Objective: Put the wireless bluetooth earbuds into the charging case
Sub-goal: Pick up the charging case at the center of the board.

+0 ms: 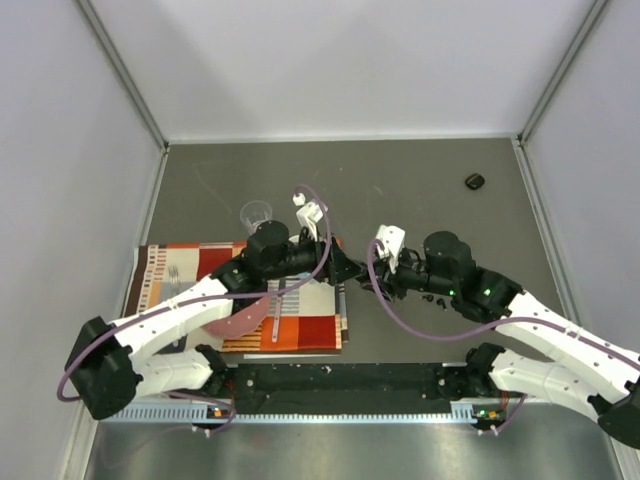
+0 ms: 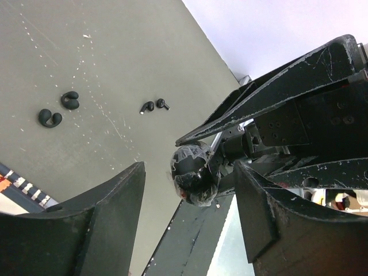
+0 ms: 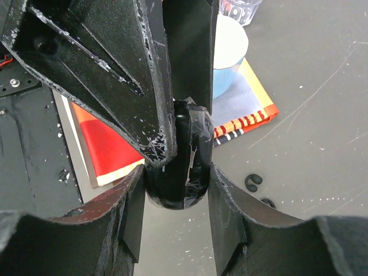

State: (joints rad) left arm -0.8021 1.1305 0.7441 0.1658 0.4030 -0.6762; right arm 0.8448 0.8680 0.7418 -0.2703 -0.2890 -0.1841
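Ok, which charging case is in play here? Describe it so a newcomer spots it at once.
Start at the striped cloth; just past its right edge the right pincer is clamped on a glossy black oval charging case. Unlike the small black item lying alone at the far right, this one is gripped.

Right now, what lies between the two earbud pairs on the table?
Nothing: the left wrist view shows only bare table between the hooked pair and the stemmed pair.
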